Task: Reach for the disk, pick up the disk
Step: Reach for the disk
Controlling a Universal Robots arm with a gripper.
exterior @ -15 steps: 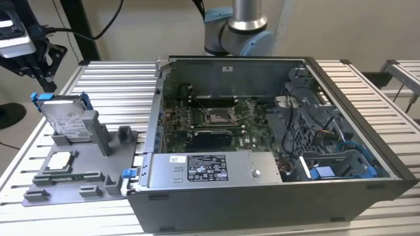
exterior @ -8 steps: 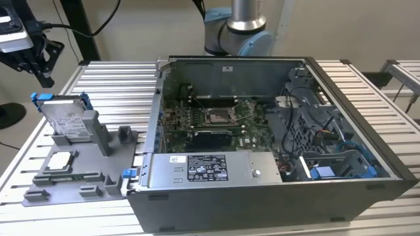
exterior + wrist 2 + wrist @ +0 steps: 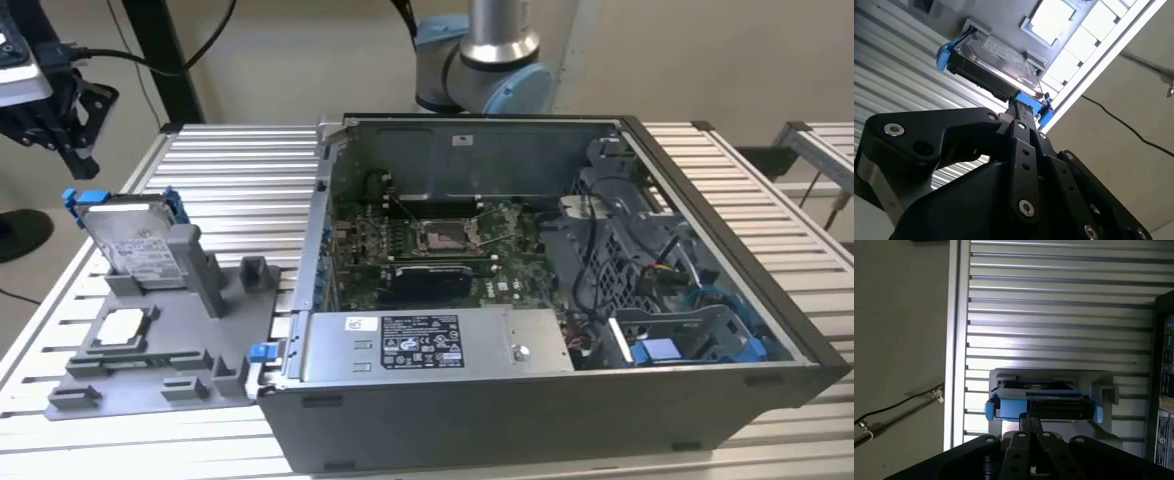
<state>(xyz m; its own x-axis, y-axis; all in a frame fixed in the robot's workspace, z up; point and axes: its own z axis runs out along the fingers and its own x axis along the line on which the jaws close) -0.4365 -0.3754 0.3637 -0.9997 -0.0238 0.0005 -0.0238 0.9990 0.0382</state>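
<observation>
1. The disk (image 3: 134,240) stands on edge in a slot of the grey holder (image 3: 200,290), on the slatted table (image 3: 227,160) at the exterior view's left, just beside the open computer case (image 3: 534,400). A small square chip (image 3: 123,325) lies flat lower down in the same holder, so don't mix them up.
2. The gripper (image 3: 80,160) hangs above the disk and a bit toward the exterior view's left, clearly apart from it. In both wrist views its fingers (image 3: 1024,426) look pressed together with nothing between them, pointing toward the disk's top edge.
3. Handling guess: it's a metal drive, so rigid and fairly hefty for its size. It won't flex, but the bare metal faces are probably slick, and it shouldn't be knocked or dropped.
4. Where I'd grab it: across the thin body at the exposed top edge, pinching the two flat faces near the middle. The blue bracket (image 3: 944,55) ends look like springy plastic, so I'd avoid those.
</observation>
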